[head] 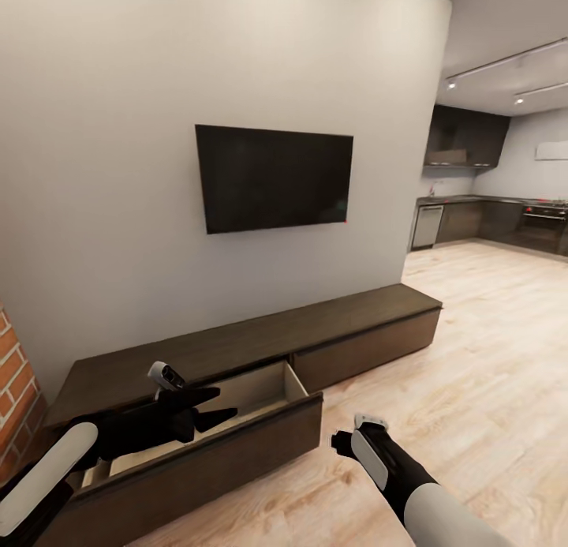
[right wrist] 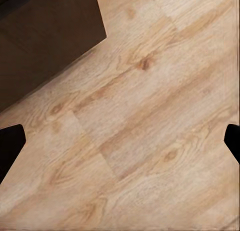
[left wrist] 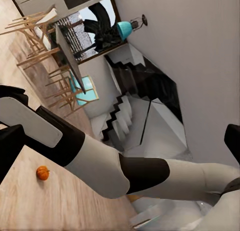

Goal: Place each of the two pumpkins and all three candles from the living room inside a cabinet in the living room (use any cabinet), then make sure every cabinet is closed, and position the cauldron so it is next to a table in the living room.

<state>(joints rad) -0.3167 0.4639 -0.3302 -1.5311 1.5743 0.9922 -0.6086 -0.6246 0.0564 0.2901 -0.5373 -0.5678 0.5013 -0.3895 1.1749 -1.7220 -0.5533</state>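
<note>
the cabinet (head: 260, 350) runs along the wall under a dark television (head: 272, 176), and the left gripper (head: 209, 409) hangs right over its left drawer (head: 237, 440), which stands pulled well out toward the robot. the right drawer front, further off to that gripper's right, sits flush and shut. by the look of it the step in hand is the loading of the cabinet: one drawer is ready to receive things, yet neither gripper carries anything.

the open drawer shows pale wood walls and floor; the part of it that can be seen holds nothing, though the left arm hides a stretch of it, so i cannot say for the whole.

the right gripper (head: 347, 443) hangs low over the wooden floor (head: 473, 357), just in front of the open drawer's front panel and well to the right of the left gripper. in the right wrist view its finger tips sit far apart at the frame edges with only floor planks and a corner of the dark cabinet (right wrist: 47, 36) between them, so it is spread wide and empty. the left gripper's fingers look parted in the head view, with nothing between them.

a pumpkin (left wrist: 42, 173), small and orange, lies on the floor in the left wrist view, well behind that gripper, beyond the robot's own arm. the next move likely calls for turning away from the cabinet, fetching it, then coming back to this drawer.
</note>
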